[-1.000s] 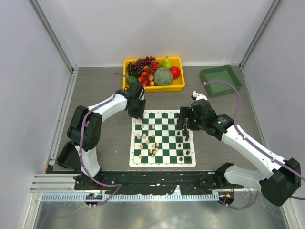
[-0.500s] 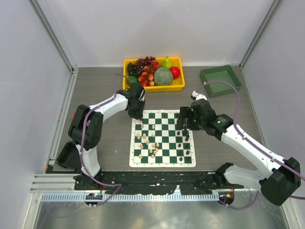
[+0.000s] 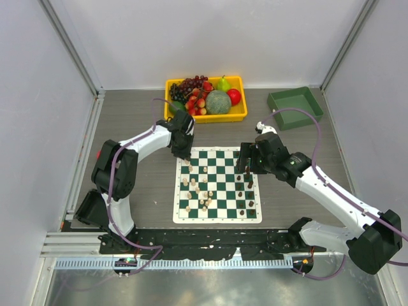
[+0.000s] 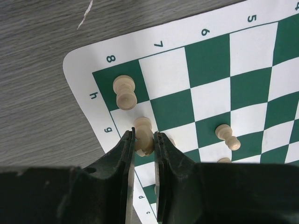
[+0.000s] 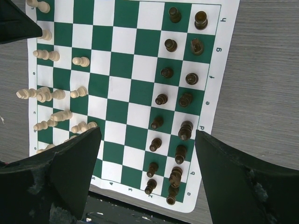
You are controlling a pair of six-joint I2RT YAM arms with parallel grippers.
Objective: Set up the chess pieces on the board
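The board point(image 3: 220, 167) lies flat between the arms. Cream chess pieces point(image 3: 194, 190) stand scattered over its left half, and dark ones point(image 3: 249, 191) stand in two rows along its right side. At the board's far left corner my left gripper point(image 3: 185, 156) is shut on a cream piece point(image 4: 144, 139) that stands upright by the edge letter g. Another cream piece point(image 4: 124, 92) stands on the corner square beside it. My right gripper point(image 5: 147, 133) hangs open above the dark rows point(image 5: 185, 130), holding nothing.
A yellow tray point(image 3: 205, 118) of fruit sits just behind the board. A green bin point(image 3: 295, 107) stands at the far right. Bare grey table surrounds the board, and white walls close in the sides.
My left gripper's jaws have closed onto the cream piece. Both arms have stayed almost where they were, and the right gripper is as open as before.
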